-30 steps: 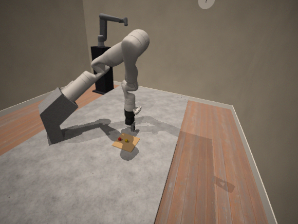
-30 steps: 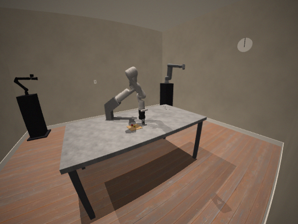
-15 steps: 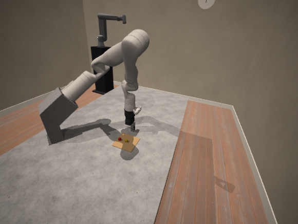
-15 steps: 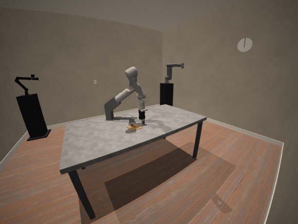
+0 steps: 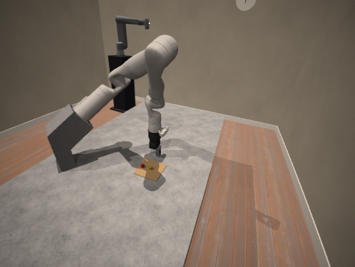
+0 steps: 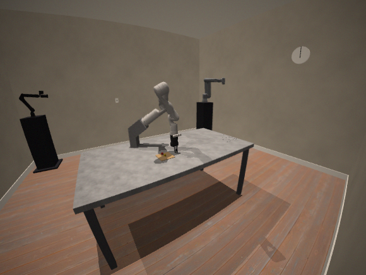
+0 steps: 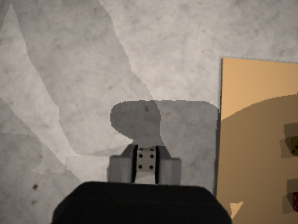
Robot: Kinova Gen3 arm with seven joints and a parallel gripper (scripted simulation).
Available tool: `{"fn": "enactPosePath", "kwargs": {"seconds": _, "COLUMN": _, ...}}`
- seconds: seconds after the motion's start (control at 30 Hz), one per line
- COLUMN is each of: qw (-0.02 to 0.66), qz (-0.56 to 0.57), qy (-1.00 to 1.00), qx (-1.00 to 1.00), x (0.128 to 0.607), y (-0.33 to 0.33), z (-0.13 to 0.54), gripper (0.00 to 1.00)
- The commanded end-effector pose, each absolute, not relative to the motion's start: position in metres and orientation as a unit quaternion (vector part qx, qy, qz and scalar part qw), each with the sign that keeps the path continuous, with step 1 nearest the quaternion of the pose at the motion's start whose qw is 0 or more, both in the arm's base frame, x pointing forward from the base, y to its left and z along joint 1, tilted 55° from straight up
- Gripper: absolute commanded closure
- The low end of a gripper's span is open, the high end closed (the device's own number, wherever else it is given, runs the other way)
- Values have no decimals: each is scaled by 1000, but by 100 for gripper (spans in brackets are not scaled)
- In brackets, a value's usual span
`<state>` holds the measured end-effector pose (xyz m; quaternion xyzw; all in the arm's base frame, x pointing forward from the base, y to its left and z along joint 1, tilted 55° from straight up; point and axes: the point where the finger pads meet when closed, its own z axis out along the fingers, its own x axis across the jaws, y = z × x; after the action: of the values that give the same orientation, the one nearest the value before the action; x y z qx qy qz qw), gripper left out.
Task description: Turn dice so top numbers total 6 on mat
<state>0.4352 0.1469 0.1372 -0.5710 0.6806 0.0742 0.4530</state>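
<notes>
My gripper (image 7: 146, 158) is shut on a white die (image 7: 146, 161) that shows four black pips toward the wrist camera. The die is over the grey table, off the tan mat (image 7: 260, 135), just beside the mat's edge. In the top view the gripper (image 5: 157, 152) stands low at the mat's far corner. A red die (image 5: 142, 165) and a yellow die (image 5: 150, 167) lie on the mat (image 5: 150, 171). Both show dimly at the right edge of the wrist view, the yellow die (image 7: 291, 144) and the red die (image 7: 294, 196). Their top numbers are too small to read.
The arm's grey base block (image 5: 65, 135) stands on the table to the left of the mat. The table's right edge (image 5: 203, 199) runs along the wooden floor. Two black camera stands (image 6: 39, 142) are off the table.
</notes>
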Motion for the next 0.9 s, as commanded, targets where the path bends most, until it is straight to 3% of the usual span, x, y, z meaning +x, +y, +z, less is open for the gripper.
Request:
{"fn": "enactPosePath", "kwargs": {"seconds": 0.0, "qw": 453, "qz": 74, "qy": 681, "qx": -571, "x": 435, "y": 147, "z": 137, "gripper": 66}}
{"fn": "enactPosePath", "kwargs": {"seconds": 0.87, "qw": 453, "qz": 74, "qy": 681, "qx": -571, "x": 407, "y": 114, "z": 168, "gripper": 66}}
